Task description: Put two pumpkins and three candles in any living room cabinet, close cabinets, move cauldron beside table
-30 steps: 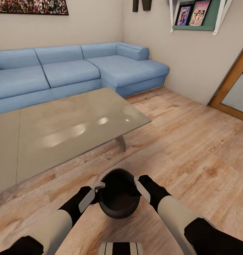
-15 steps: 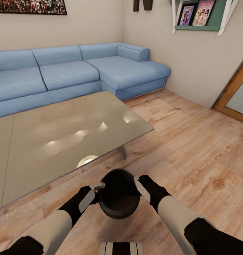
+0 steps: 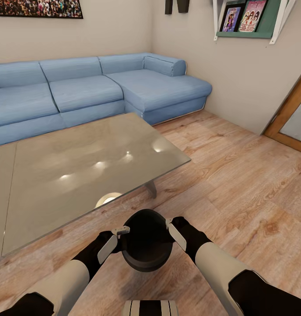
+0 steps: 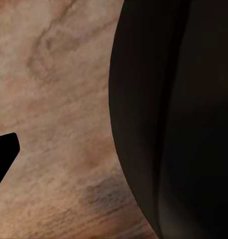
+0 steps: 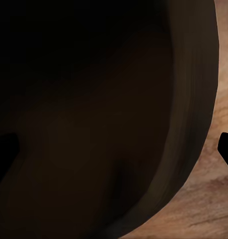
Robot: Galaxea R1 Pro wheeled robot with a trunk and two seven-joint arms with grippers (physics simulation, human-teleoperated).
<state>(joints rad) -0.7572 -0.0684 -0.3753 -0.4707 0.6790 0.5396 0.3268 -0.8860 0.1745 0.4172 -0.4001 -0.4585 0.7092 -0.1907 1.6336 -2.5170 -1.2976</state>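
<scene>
The table [image 3: 80,171] is the landmark: a low, glossy grey slab standing in front of the blue sofa [image 3: 93,87], its near corner just beyond the cauldron [image 3: 146,245]. To the left of that corner, the left gripper [image 3: 122,230] presses against the cauldron's left rim. From the head view I cannot tell whether its jaws clamp the rim or merely push on it; the left wrist view gives a dark curved wall [image 4: 178,119] against wood floor [image 4: 54,99] and one black finger tip [image 4: 4,152] standing clear of it. In the middle, the cauldron hangs between the two arms, near the table's corner and apparently above the floor, though its height cannot be read. To the right, the right gripper [image 3: 170,226] meets the opposite rim, and there too the jaw state cannot be told.

The likely trouble is a slip: if the pot is held only by pressure from both sides, any uneven arm motion could tip or drop it. Driving closer could also knock it against the table's edge or leg [image 3: 150,188].

The cauldron sits upright, mouth open upward, tilted slightly toward the camera. It is round, so its only real axis runs vertically, from base to mouth.
</scene>
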